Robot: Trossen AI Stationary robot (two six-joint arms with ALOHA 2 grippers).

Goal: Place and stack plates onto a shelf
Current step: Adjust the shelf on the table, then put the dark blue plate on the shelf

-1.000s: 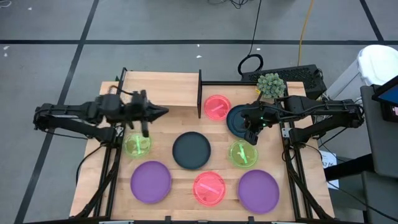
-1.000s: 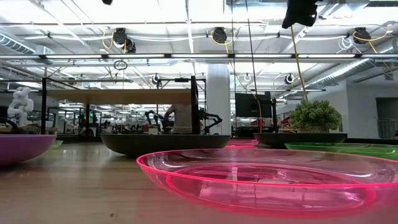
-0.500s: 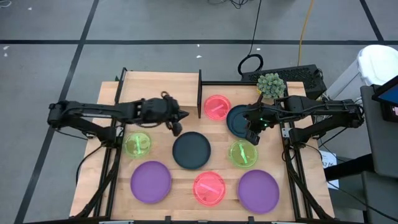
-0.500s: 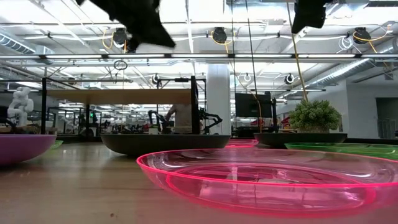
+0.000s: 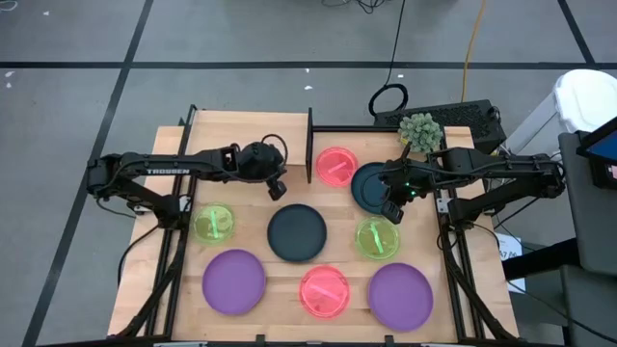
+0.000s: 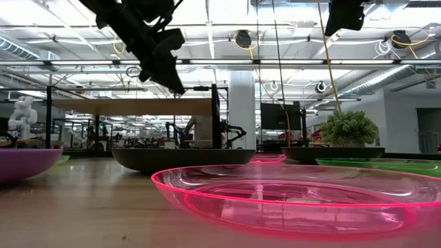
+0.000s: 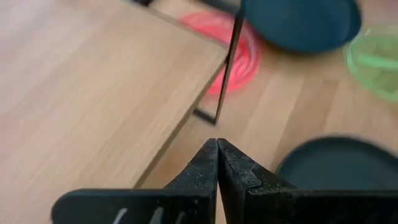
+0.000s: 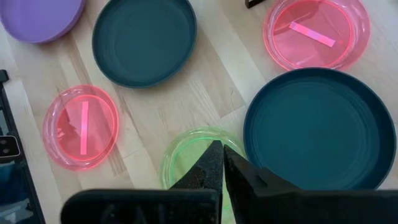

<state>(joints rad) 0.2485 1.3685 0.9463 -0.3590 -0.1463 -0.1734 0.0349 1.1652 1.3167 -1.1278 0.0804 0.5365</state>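
Note:
Several plates lie flat on the tabletop: pink (image 5: 336,166), dark (image 5: 371,188), dark (image 5: 296,232), two green (image 5: 214,224) (image 5: 377,238), two purple (image 5: 234,281) (image 5: 401,296) and pink (image 5: 324,291). The shelf (image 5: 241,135), a light-wood board with black end panels (image 7: 227,68), stands at the far left with nothing on it. My left gripper (image 5: 277,190) (image 7: 217,146) hangs shut above the shelf's near right corner, slanting down, just short of the middle dark plate (image 7: 342,165). My right gripper (image 5: 390,212) (image 8: 219,149) hovers shut, high between the right dark plate (image 8: 320,127) and the right green plate (image 8: 193,152).
A small potted plant (image 5: 419,132) and a dark keyboard (image 5: 463,118) sit at the far right corner. Bare wood lies between the plates and along the table's left edge (image 5: 145,251).
My left gripper has swung from over the shelf toward the table's right edge and down, tipping to point more steeply downward. It now hangs by the shelf's near right corner, close to the middle dark plate. It has stayed shut. No plate has moved.

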